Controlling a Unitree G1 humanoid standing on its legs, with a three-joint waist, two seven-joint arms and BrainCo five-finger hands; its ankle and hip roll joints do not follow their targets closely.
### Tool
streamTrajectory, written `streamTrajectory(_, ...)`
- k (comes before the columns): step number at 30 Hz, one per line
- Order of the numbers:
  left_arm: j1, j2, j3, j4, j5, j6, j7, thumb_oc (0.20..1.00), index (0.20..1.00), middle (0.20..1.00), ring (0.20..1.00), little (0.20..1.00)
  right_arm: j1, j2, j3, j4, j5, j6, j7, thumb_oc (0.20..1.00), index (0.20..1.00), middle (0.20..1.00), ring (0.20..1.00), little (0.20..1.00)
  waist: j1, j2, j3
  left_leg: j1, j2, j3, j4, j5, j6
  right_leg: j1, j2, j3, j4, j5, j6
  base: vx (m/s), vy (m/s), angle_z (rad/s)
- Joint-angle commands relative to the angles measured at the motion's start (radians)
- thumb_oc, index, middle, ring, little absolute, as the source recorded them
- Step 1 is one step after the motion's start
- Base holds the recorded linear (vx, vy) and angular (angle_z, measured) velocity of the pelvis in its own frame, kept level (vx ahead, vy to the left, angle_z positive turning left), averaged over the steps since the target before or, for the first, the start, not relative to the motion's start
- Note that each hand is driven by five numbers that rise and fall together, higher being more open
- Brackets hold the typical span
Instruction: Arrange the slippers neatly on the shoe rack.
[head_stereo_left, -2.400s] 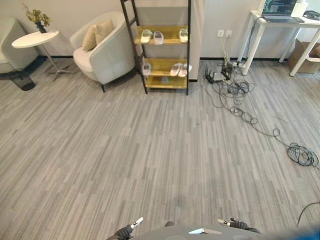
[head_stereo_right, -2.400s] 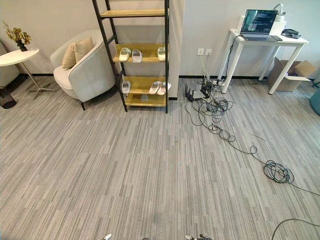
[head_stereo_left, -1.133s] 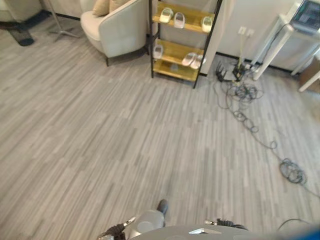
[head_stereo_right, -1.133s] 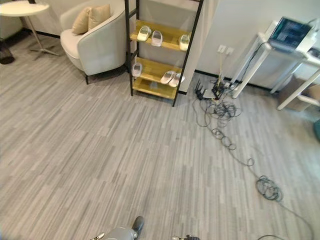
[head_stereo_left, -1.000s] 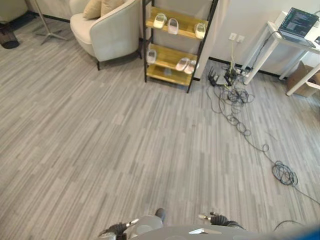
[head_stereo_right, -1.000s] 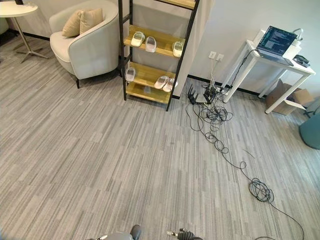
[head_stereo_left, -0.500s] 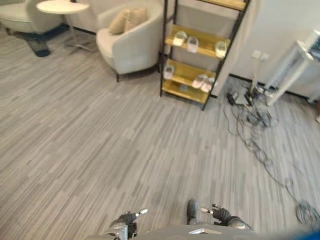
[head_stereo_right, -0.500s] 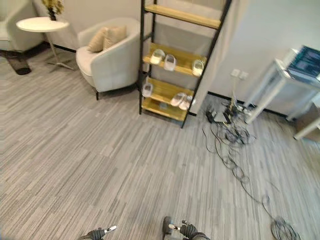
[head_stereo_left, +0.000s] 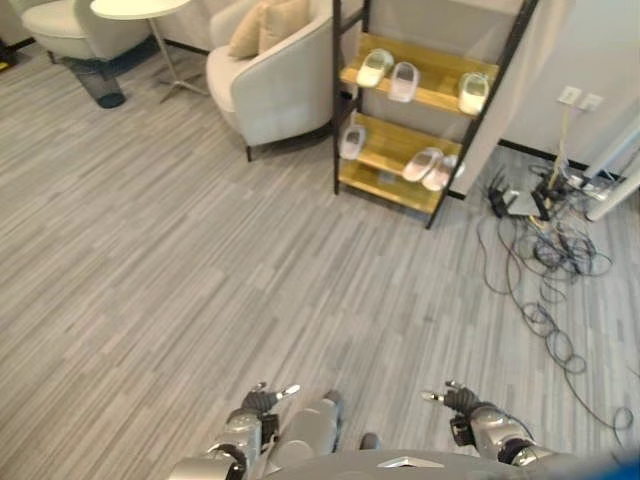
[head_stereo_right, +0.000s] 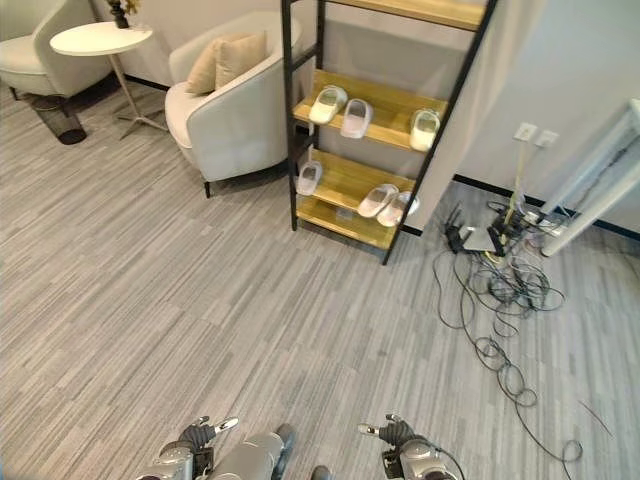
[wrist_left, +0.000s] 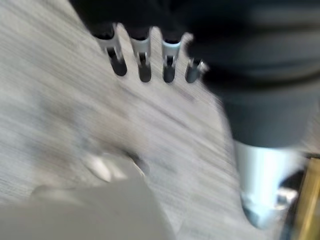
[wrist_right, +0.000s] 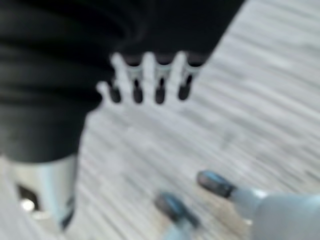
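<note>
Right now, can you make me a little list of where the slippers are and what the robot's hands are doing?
shoe rack: black frame, wooden shelves, against the far wall
middle shelf: two unmatched slippers at its left, one slipper at its right
lower shelf: one slipper at its left edge, two overlapping slippers at its right
left hand: low, over bare floor, fingers straight, holding nothing
right hand: low, over bare floor, fingers straight, holding nothing
armchair: left of the rack, with cushions
cables: tangled on the floor right of the rack

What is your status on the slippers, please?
Left hand and right hand open, empty. Slippers on shoe rack ahead, unevenly spaced. Cables on floor right of rack.
</note>
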Motion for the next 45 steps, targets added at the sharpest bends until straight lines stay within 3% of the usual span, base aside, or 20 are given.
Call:
streamTrajectory(1, 0.099, -0.004, -0.005, 0.075, 0.006, 0.007, 0.044, 1.000, 1.000, 1.000, 1.000, 1.000, 0.057, 0.090, -0.011, -0.012, -0.032, -0.023, -0.017, 1.000, 1.000, 1.000, 1.000, 1.000, 0.073, -0.049, -0.053, 0.127, -0.017, 0.044, -0.282, 0.199, 0.027, 0.141, 0.052, 0.032, 0.108, -0.032, 0.052, 0.34, 0.106, -0.58)
streamTrajectory(3, 0.098, 0.014, -0.001, 0.083, 0.004, 0.008, 0.051, 1.000, 1.000, 1.000, 1.000, 1.000, 0.064, 0.107, -0.014, -0.005, -0.025, -0.027, -0.017, 1.000, 1.000, 1.000, 1.000, 1.000, 0.077, -0.080, -0.058, 0.132, -0.022, 0.040, -0.258, 0.188, 0.031, 0.130, 0.041, 0.029, 0.152, -0.009, 0.072, 0.45, 0.188, -0.35)
streamTrajectory(4, 0.097, 0.047, 0.004, 0.089, 0.012, 0.011, 0.056, 1.000, 1.000, 1.000, 1.000, 1.000, 0.088, 0.138, -0.017, -0.001, -0.015, -0.037, -0.010, 1.000, 1.000, 1.000, 1.000, 1.000, 0.088, -0.124, -0.070, 0.142, -0.021, 0.035, -0.198, 0.138, 0.029, 0.117, 0.016, 0.003, 0.312, 0.069, 0.149, 0.66, 0.342, -0.18)
streamTrajectory(6, 0.075, 0.060, 0.005, 0.078, 0.014, 0.018, 0.059, 1.000, 1.000, 1.000, 1.000, 1.000, 0.094, 0.143, -0.002, -0.016, -0.027, -0.039, -0.002, 1.000, 1.000, 1.000, 1.000, 1.000, 0.070, -0.114, -0.070, 0.159, -0.001, 0.006, -0.156, 0.089, 0.026, 0.026, -0.017, -0.062, 0.563, 0.211, 0.245, 0.45, 0.270, -0.27)
streamTrajectory(7, 0.066, 0.059, 0.004, 0.071, 0.012, 0.019, 0.061, 1.000, 1.000, 1.000, 1.000, 1.000, 0.097, 0.146, 0.002, -0.023, -0.028, -0.041, 0.001, 1.000, 1.000, 1.000, 1.000, 1.000, 0.061, -0.104, -0.080, 0.161, 0.009, -0.011, -0.149, 0.074, 0.026, -0.005, -0.026, -0.086, 0.623, 0.238, 0.252, 0.33, 0.184, -0.03)
streamTrajectory(9, 0.040, 0.057, -0.014, 0.053, 0.016, 0.013, 0.071, 1.000, 1.000, 1.000, 1.000, 1.000, 0.100, 0.147, -0.008, -0.035, -0.021, -0.047, -0.004, 1.000, 1.000, 1.000, 1.000, 1.000, 0.039, -0.073, -0.087, 0.204, 0.046, -0.047, -0.159, 0.048, 0.034, -0.118, -0.067, -0.137, 0.737, 0.228, 0.221, 0.36, 0.171, 0.32)
streamTrajectory(12, 0.028, 0.049, -0.035, 0.048, 0.022, 0.007, 0.093, 1.000, 1.000, 1.000, 1.000, 1.000, 0.105, 0.138, -0.010, -0.043, -0.025, -0.050, -0.009, 1.000, 1.000, 1.000, 1.000, 1.000, 0.019, -0.054, -0.080, 0.257, 0.068, -0.056, -0.168, 0.008, 0.042, -0.176, -0.134, -0.192, 0.640, 0.165, 0.178, 0.36, 0.095, 0.36)
streamTrajectory(14, 0.023, 0.036, -0.064, 0.049, 0.044, 0.000, 0.121, 1.000, 1.000, 1.000, 1.000, 1.000, 0.121, 0.130, 0.008, -0.052, -0.048, -0.050, -0.014, 1.000, 1.000, 1.000, 1.000, 1.000, -0.014, -0.029, -0.066, 0.333, 0.087, -0.071, -0.170, -0.046, 0.029, -0.208, -0.179, -0.242, 0.415, 0.075, 0.144, 0.54, 0.018, 0.31)
streamTrajectory(16, 0.021, 0.027, -0.082, 0.055, 0.056, 0.001, 0.136, 1.000, 1.000, 1.000, 1.000, 1.000, 0.124, 0.123, 0.002, -0.053, -0.052, -0.049, -0.016, 1.000, 1.000, 1.000, 1.000, 1.000, -0.037, -0.031, -0.054, 0.391, 0.085, -0.100, -0.176, -0.080, 0.014, -0.244, -0.192, -0.167, 0.226, 0.130, 0.160, 0.49, -0.038, 0.32)
streamTrajectory(20, 0.017, -0.002, -0.091, 0.077, 0.036, -0.002, 0.135, 1.000, 1.000, 1.000, 1.000, 1.000, 0.120, 0.112, 0.006, -0.071, -0.060, -0.046, -0.004, 1.000, 1.000, 1.000, 1.000, 1.000, -0.054, -0.006, -0.022, 0.505, 0.123, -0.161, -0.237, -0.107, 0.001, -0.340, -0.197, -0.068, 0.111, 0.255, 0.211, 0.41, -0.048, 0.38)
streamTrajectory(25, 0.064, -0.024, -0.110, 0.121, 0.050, -0.010, 0.152, 1.000, 1.000, 1.000, 1.000, 1.000, 0.143, 0.111, 0.027, -0.074, -0.084, -0.047, -0.002, 1.000, 1.000, 1.000, 1.000, 1.000, -0.075, -0.026, -0.061, 0.565, 0.198, -0.238, -0.242, -0.156, -0.066, -0.286, -0.120, 0.051, 0.169, 0.236, 0.179, 0.49, -0.203, 0.64)
streamTrajectory(28, 0.087, -0.017, -0.086, 0.117, 0.052, -0.008, 0.145, 1.000, 1.000, 1.000, 1.000, 1.000, 0.150, 0.126, 0.051, -0.081, -0.095, -0.050, 0.009, 1.000, 1.000, 1.000, 1.000, 1.000, -0.069, -0.033, -0.069, 0.502, 0.249, -0.212, -0.001, -0.115, -0.125, -0.209, -0.090, 0.000, 0.178, 0.189, 0.120, 0.44, -0.357, 0.59)
streamTrajectory(29, 0.073, -0.023, -0.069, 0.080, 0.049, -0.009, 0.136, 1.000, 1.000, 1.000, 1.000, 1.000, 0.136, 0.123, 0.049, -0.107, -0.087, -0.057, 0.003, 1.000, 1.000, 1.000, 1.000, 1.000, -0.067, -0.046, -0.043, 0.342, 0.302, -0.133, 0.226, -0.026, -0.083, -0.163, -0.093, -0.039, 0.171, 0.158, 0.101, 0.28, -0.346, 0.03)
streamTrajectory(31, 0.069, -0.024, -0.064, 0.063, 0.048, -0.008, 0.132, 1.000, 1.000, 1.000, 1.000, 1.000, 0.133, 0.121, 0.047, -0.118, -0.083, -0.061, 0.002, 1.000, 1.000, 1.000, 1.000, 1.000, -0.071, -0.057, -0.040, 0.313, 0.310, -0.102, 0.234, -0.025, -0.054, -0.162, -0.095, -0.040, 0.177, 0.145, 0.092, 0.17, -0.170, 0.26)
streamTrajectory(32, 0.069, -0.028, -0.061, 0.053, 0.046, -0.007, 0.127, 1.000, 1.000, 1.000, 1.000, 1.000, 0.128, 0.117, 0.040, -0.116, -0.081, -0.065, -0.004, 1.000, 1.000, 1.000, 1.000, 1.000, -0.070, -0.059, -0.037, 0.302, 0.312, -0.078, 0.222, -0.035, -0.044, -0.152, -0.092, -0.051, 0.184, 0.125, 0.087, 0.28, -0.060, 0.43)
streamTrajectory(34, 0.081, -0.048, -0.052, 0.033, 0.047, -0.015, 0.116, 1.000, 1.000, 1.000, 1.000, 1.000, 0.117, 0.099, 0.036, -0.124, -0.087, -0.070, -0.016, 1.000, 1.000, 1.000, 1.000, 1.000, -0.048, -0.054, -0.024, 0.231, 0.172, -0.090, 0.140, -0.112, -0.056, -0.107, -0.088, -0.063, 0.186, 0.089, 0.065, 0.38, -0.024, 0.23)
streamTrajectory(35, 0.044, 0.010, -0.023, 0.026, 0.066, 0.026, 0.060, 1.000, 1.000, 1.000, 1.000, 1.000, 0.092, -0.235, -0.092, -0.076, -0.038, -0.027, 0.198, 1.000, 1.000, 1.000, 1.000, 1.000, -0.050, -0.058, -0.027, 0.221, 0.149, -0.090, 0.076, -0.088, -0.070, -0.091, -0.083, -0.067, 0.180, 0.076, 0.063, 0.27, 0.049, 0.06)
streamTrajectory(36, 0.077, -0.011, -0.030, -0.014, 0.064, 0.023, 0.086, 1.000, 1.000, 1.000, 1.000, 1.000, 0.180, -0.090, -0.014, -0.266, -0.063, -0.028, 0.177, 1.000, 1.000, 1.000, 1.000, 1.000, -0.052, -0.042, -0.011, 0.208, 0.123, -0.093, -0.025, -0.029, -0.083, -0.079, -0.064, -0.067, 0.177, 0.070, 0.056, 0.17, 0.033, 0.07)
streamTrajectory(40, 0.082, -0.055, -0.012, -0.040, -0.004, -0.022, 0.111, 1.000, 1.000, 1.000, 1.000, 1.000, 0.217, -0.051, 0.083, -0.227, -0.084, -0.139, 0.055, 1.000, 1.000, 1.000, 1.000, 1.000, -0.030, 0.014, 0.014, 0.119, 0.069, -0.084, -0.260, 0.121, -0.082, -0.036, -0.014, -0.032, 0.182, 0.016, 0.030, 0.20, 0.169, -0.08)
streamTrajectory(45, 0.083, -0.019, -0.002, 0.067, 0.005, -0.039, 0.149, 1.000, 1.000, 1.000, 1.000, 1.000, 0.152, 0.057, 0.079, -0.160, -0.088, -0.146, -0.017, 1.000, 1.000, 1.000, 1.000, 1.000, 0.034, -0.008, -0.037, 0.126, 0.076, -0.080, -0.296, 0.201, -0.064, 0.080, 0.007, -0.008, 0.136, -0.038, 0.061, 0.35, 0.181, -0.55)
